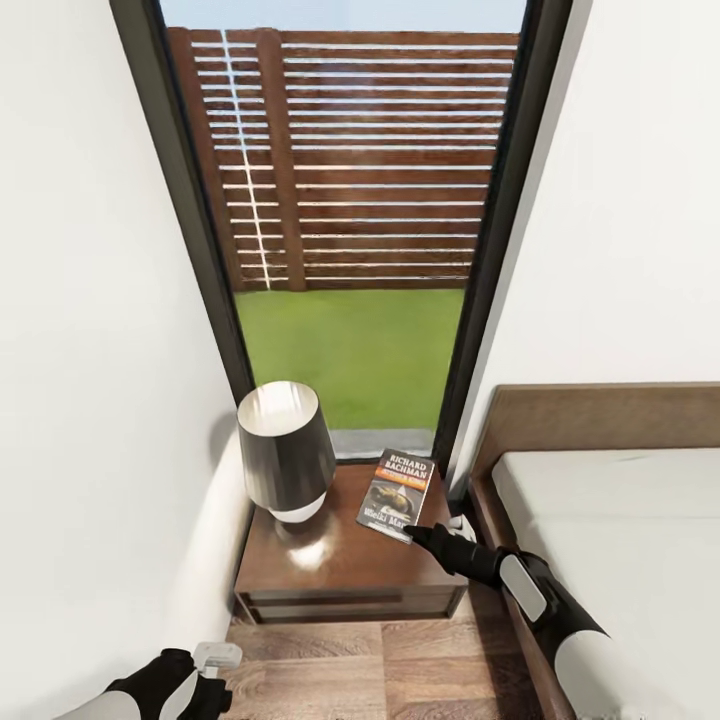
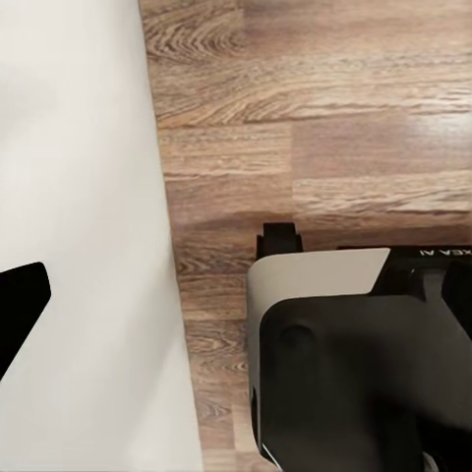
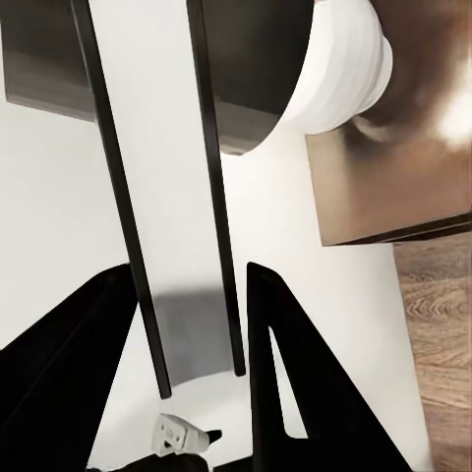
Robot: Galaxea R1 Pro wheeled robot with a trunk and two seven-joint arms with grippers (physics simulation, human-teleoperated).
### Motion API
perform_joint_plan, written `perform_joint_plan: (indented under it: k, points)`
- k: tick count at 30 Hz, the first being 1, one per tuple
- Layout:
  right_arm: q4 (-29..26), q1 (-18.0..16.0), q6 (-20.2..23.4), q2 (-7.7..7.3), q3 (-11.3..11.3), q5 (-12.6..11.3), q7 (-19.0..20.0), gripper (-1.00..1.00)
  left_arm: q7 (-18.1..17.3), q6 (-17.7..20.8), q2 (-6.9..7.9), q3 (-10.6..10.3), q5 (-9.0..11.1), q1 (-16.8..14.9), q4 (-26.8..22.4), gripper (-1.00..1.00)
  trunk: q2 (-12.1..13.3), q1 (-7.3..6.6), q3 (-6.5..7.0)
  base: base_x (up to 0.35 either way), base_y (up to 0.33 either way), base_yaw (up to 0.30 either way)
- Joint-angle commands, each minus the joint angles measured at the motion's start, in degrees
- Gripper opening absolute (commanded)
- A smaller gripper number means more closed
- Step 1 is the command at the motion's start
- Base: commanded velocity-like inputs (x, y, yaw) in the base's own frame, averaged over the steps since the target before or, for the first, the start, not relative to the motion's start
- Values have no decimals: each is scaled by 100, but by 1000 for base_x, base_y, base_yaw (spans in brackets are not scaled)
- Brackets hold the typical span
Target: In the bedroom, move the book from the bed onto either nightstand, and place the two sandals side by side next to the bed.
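The book [image 1: 395, 490] is held level above the right part of the dark brown nightstand [image 1: 320, 565], cover up with its white lettering readable. My right gripper [image 1: 412, 533] is at the book's near edge. In the right wrist view its fingers [image 3: 69, 383] stand apart and the right gripper [image 3: 187, 374] holds the book between them. The bed [image 1: 620, 520] with its white mattress is to the right. My left gripper [image 1: 205, 668] hangs low by the wall, one finger [image 2: 20, 310] set far to the side. The sandals are out of view.
A dark table lamp [image 1: 285, 450] takes up the nightstand's left half, close beside the book. A tall dark-framed window [image 1: 350, 250] rises behind, with white walls on both sides. Wood plank floor [image 2: 295, 118] lies in front, and my own base [image 2: 354, 374] is below the left arm.
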Motion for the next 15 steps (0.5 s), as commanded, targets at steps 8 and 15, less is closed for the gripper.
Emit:
perform_joint_plan:
  k: [8,15]
  points:
    - [16,-76,39,-4,-18,-9,-7,-100,3,35,-2,-44,45,-3,-22,100,-12,3,-86,0,0,0]
    - [18,-93,40,-10,-17,-3,-16,-100,-8,35,-3,-43,45,-3,-24,100,-12,3,-151,0,0,0]
